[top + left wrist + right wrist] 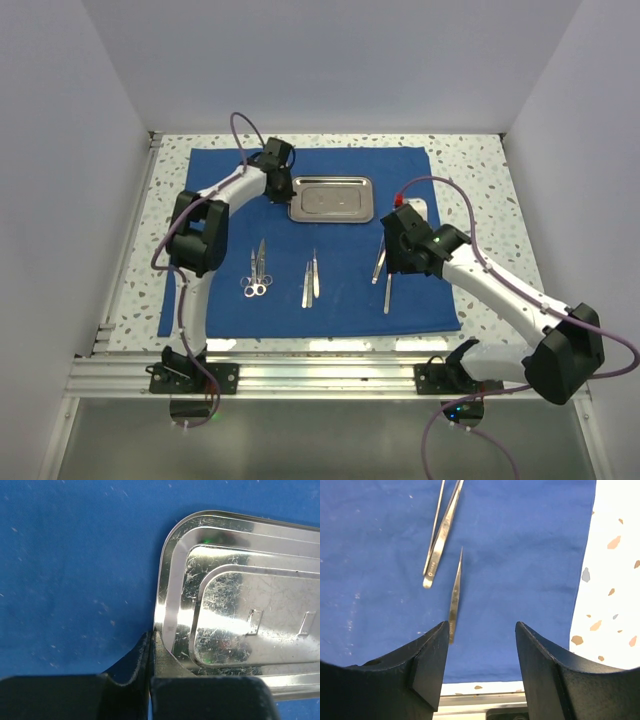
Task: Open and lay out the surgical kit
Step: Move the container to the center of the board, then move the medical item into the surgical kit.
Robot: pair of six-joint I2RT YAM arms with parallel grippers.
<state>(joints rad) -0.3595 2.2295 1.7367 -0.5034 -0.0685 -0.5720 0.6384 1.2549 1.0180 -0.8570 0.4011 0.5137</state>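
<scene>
Steel is what the left claw [151, 639] has hold of: its 2 dark jaws stand pressed almost together on the left rim of the tray [250, 610], close to a rounded corner, with only the thin metal lip between them as far as the wrist view shows. The tray sits flat on the far half of the royal-blue cloth wrap [340, 315], which lies spread over the speckled desk [480, 170]. Its long axis runs left to right, so the whole of it extends rightward from the claw, toward the middle of the cloth. The left arm [200, 235] is the one in contact with it. The right arm [490, 285] ends near the tray's right end without touching it. Any slide or lift of the tray therefore looks set to be led from that left short side, and a pinch on 1 edge could let the far end swing or drag. The right claw [481, 626] hangs wide open and holds nothing, above the right part of the cloth. There 1 slim pointed tweezers [455, 597] lies just left of the gap, its long axis running away from the near edge, with another pair [440, 535] beyond it. Scissors [256, 272] and 3 more slim tools [307, 285] lie across the near half, apart from the tray.
</scene>
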